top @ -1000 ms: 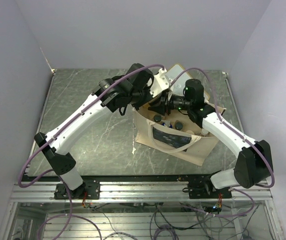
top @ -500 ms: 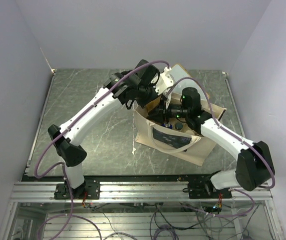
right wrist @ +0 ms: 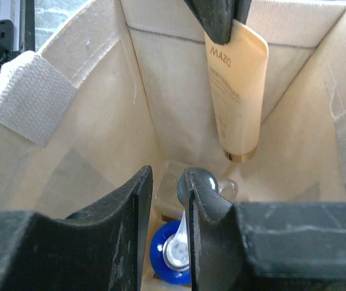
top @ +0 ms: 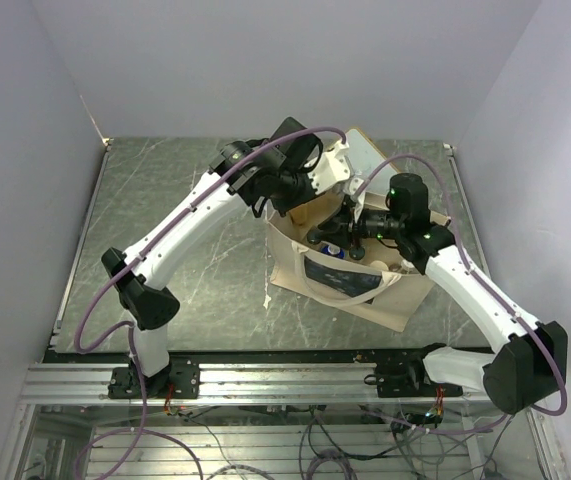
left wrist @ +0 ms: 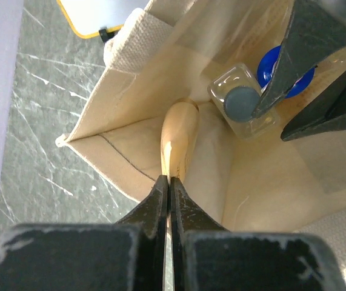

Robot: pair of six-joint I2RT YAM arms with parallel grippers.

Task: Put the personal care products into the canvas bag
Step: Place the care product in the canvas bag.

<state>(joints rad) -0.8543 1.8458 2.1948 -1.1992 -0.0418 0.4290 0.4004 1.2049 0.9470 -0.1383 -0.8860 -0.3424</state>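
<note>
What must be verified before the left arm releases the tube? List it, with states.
1. Left gripper shut on the tube: ok.
2. Tube hangs inside the bag, cap down: ok.
3. Bag open and upright: ok.
4. Right gripper apart from the tube, jaws slightly open, empty: ok.
5. Landing spot under the tube free: cannot tell; a bottle and a blue cap lie close by.

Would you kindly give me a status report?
Left gripper shut on tan squeeze tube, hanging inside cream canvas bag. Right gripper slightly open, empty, also in bag, over grey-capped clear bottle.
</note>
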